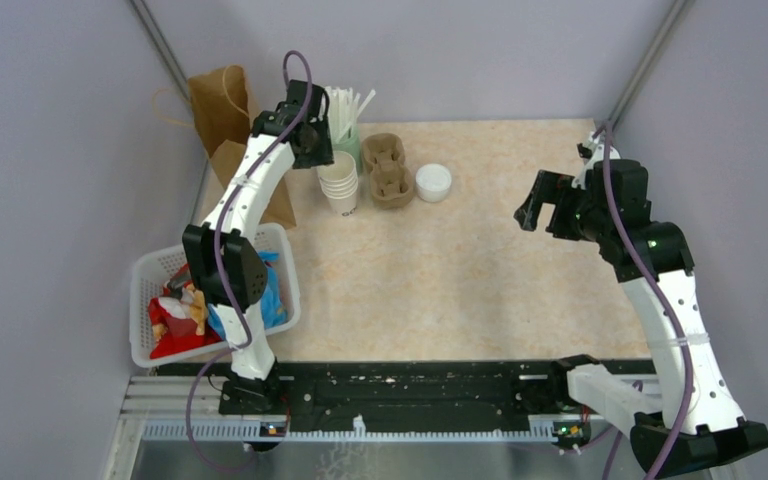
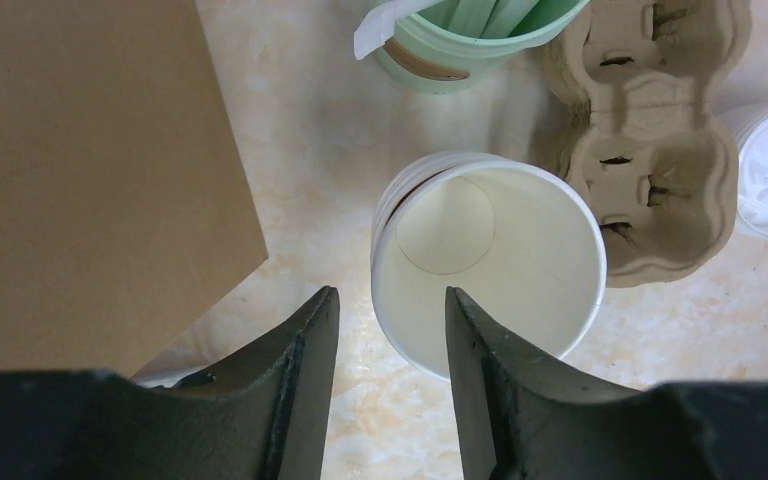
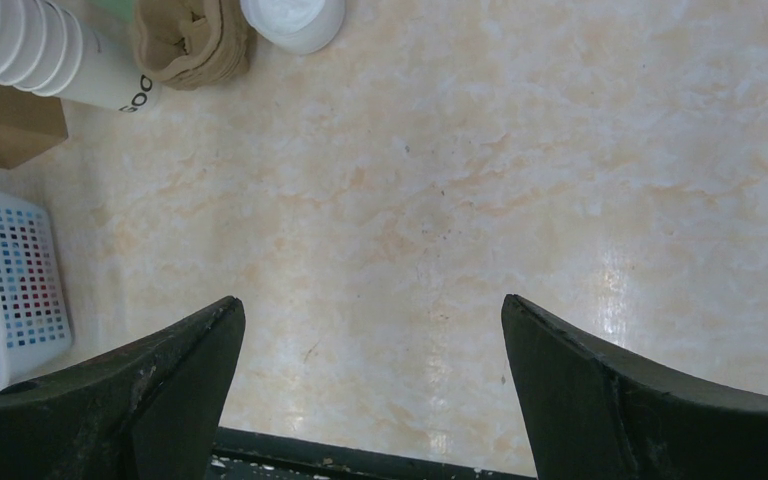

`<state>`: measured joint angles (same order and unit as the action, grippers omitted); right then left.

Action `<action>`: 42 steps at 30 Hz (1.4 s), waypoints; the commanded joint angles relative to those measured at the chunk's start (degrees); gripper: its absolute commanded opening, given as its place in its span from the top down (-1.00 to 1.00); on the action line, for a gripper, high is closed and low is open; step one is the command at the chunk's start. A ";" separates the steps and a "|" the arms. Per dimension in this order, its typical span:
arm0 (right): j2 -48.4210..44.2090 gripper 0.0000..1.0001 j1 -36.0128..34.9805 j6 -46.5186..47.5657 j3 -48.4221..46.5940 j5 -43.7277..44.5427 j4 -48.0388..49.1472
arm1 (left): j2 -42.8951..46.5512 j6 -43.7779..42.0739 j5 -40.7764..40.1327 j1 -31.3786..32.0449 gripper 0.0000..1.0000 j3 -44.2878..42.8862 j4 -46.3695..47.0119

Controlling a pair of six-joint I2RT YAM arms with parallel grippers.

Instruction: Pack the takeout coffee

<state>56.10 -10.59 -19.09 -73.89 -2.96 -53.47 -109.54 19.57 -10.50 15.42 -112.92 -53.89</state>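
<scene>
Left gripper (image 2: 390, 295): arm stretched far-left, pointing down over cup stack (image 2: 490, 270), fingers narrowly parted, empty. Right gripper (image 3: 368, 305): arm raised, jaws wide, empty.

Desk (image 1: 460, 260) is peachy-beige marble, stacked cups (image 1: 340, 185) cream, cup carrier (image 1: 388, 172) brown, stacked lids are white, straw holder (image 2: 480, 45) is mint green.

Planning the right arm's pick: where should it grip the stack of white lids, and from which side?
Likely its side, approached across the bare table on the right gripper's side: the stack of white lids stands upright, and the pulp carrier crowds its opposite side.
</scene>
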 commanded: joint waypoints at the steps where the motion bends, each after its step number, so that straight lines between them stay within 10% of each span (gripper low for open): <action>1: -0.72 -0.97 0.35 0.81 0.23 -0.99 1.14 | -0.16 -1.46 -2.50 -0.10 0.06 -0.42 1.68; 18: 0.81 -0.97 0.40 -0.88 1.51 -3.02 3.57 | -1.64 -3.08 -2.61 -0.74 0.53 -0.02 1.59; 42: 0.67 -0.97 0.37 -2.00 2.48 -3.48 3.49 | -3.09 -3.40 -0.54 -0.92 0.64 -1.22 1.77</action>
<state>57.14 -10.59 -20.67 -71.75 -5.98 -51.77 -112.20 16.47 -11.51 14.70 -112.88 -53.65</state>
